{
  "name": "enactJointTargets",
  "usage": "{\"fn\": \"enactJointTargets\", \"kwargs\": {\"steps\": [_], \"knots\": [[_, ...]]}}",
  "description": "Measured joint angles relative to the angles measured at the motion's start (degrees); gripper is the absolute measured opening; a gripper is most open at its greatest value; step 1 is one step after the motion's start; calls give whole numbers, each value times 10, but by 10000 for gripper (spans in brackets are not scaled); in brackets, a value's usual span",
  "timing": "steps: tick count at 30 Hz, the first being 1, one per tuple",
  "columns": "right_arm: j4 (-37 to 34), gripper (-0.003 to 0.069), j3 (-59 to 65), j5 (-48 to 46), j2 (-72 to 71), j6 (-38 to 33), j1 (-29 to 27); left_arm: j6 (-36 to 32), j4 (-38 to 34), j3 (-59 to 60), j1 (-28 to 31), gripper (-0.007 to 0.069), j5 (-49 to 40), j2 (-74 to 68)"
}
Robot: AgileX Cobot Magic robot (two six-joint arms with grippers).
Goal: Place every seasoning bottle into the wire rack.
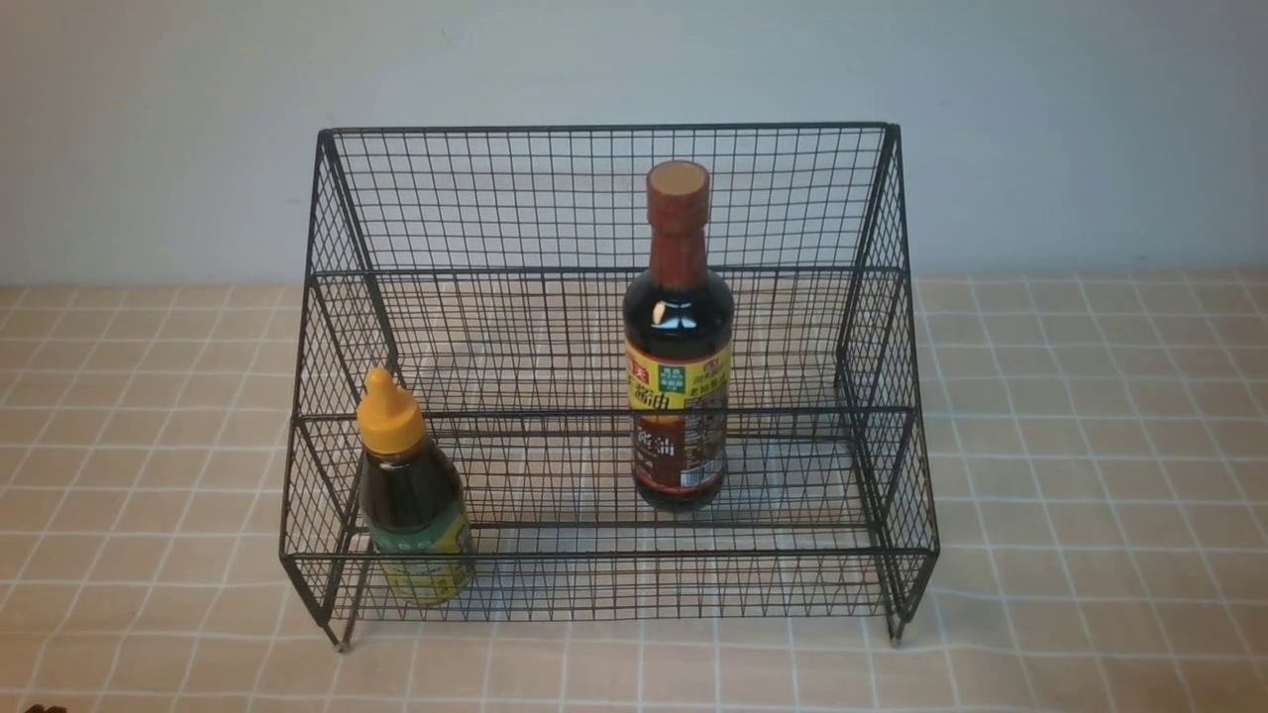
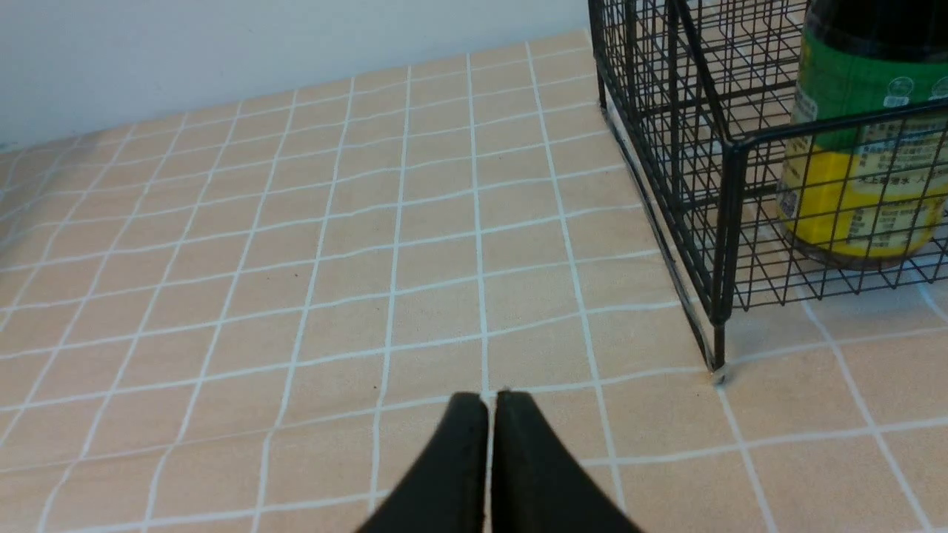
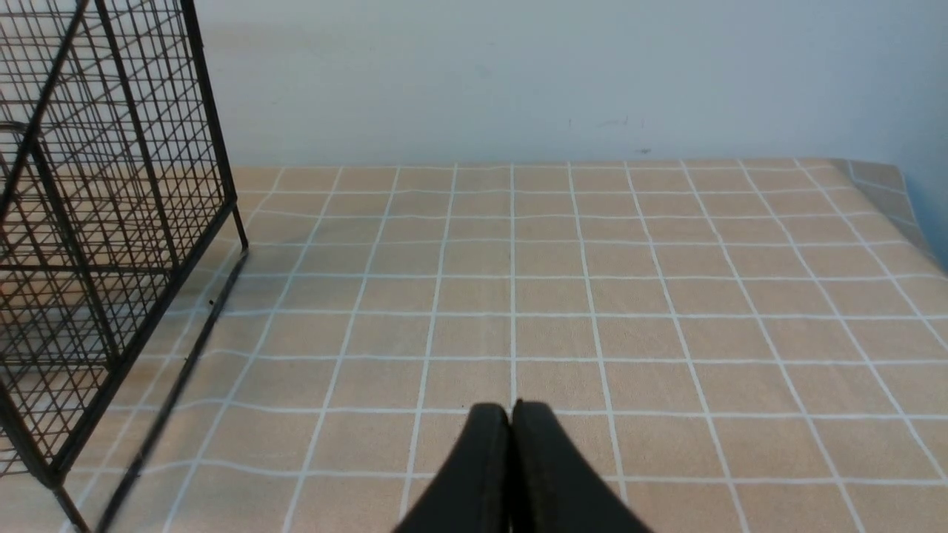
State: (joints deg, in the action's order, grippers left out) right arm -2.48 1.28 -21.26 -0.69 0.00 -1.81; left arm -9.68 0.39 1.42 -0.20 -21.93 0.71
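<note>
Black fingers pressed together, with nothing between them, mark both grippers: the left gripper (image 2: pixel 489 403) hangs low over bare tablecloth just outside the rack's left front foot, and the right gripper (image 3: pixel 510 414) does the same over open cloth well clear of the rack's right side. Only a sliver of the left gripper shows in the front view, at the bottom left corner, which suggests both arms are parked back with no work left to do. Beyond them, the checked peach tablecloth (image 1: pixel 1090 446) carries the black wire rack (image 1: pixel 604 134), standing on its small feet. On its lower front tier, tucked into the left corner, the short squat bottle (image 1: pixel 411 495) with its orange-yellow nozzle cap stands upright; the front rail and side mesh keep it from sliding out. Further back, on the raised rear tier and right of centre, the tall bottle (image 1: pixel 680 347) with the brown cap stands upright too, its neck below the rack's back edge. Nothing else lies on the cloth, and a plain pale wall (image 1: pixel 149 129) closes the scene.
</note>
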Motion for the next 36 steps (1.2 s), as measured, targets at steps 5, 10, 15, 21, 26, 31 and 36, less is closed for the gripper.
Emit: {"fn": "enactJointTargets", "kwargs": {"steps": [5, 10, 15, 21, 26, 31, 36], "knots": [[0, -15, 0, 0, 0, 0, 0, 0, 0, 0, 0, -7, 0, 0], [0, -15, 0, 0, 0, 0, 0, 0, -4, 0, 0, -7, 0, 0], [0, -15, 0, 0, 0, 0, 0, 0, -16, 0, 0, -7, 0, 0], [0, -15, 0, 0, 0, 0, 0, 0, -18, 0, 0, -7, 0, 0], [0, -15, 0, 0, 0, 0, 0, 0, -19, 0, 0, -7, 0, 0], [0, -15, 0, 0, 0, 0, 0, 0, -19, 0, 0, -7, 0, 0], [0, -15, 0, 0, 0, 0, 0, 0, -19, 0, 0, -7, 0, 0]]}}
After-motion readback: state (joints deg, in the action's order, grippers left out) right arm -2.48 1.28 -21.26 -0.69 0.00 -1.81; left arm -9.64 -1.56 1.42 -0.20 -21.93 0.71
